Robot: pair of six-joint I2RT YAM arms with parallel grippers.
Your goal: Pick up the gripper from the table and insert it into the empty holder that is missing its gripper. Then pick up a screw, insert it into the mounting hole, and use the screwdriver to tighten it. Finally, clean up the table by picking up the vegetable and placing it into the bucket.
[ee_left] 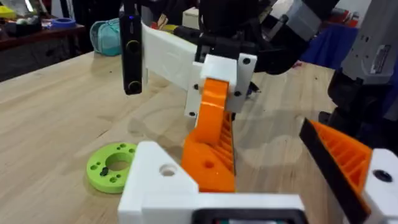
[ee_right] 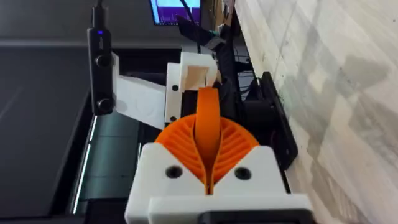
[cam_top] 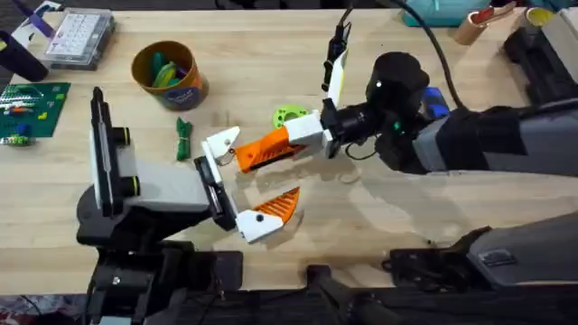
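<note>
Orange plastic, soft and ribbed: the gripper (cam_top: 264,152). Was pinched tight between the two pads of the right gripper (cam_top: 305,135), well above the table (cam_top: 406,212). Pointed at the holder (cam_top: 221,143), the small white bracket with no orange tip on the left arm. Sat right up against it in the left wrist view; could not tell if truly touching. Did not look pushed all the way in yet.

Saw the left gripper (cam_top: 255,176) spread wide open, with nothing held in it.

Looked light and bendy, not stiff. Seemed smooth on the flat sides, so could slip or twist in a loose pinch. Best held near the thin end, across the two flat sides, with the other end left bare to slide into the holder. Probably needed a slow, straight push. Might jam if tipped to one side. Might bend if squeezed too hard.

Saw the vegetable (cam_top: 183,137) lying on the wood near the bucket (cam_top: 169,74), not in it. Spotted a bit of blue behind the right arm, likely the screwdriver (cam_top: 434,101).
</note>
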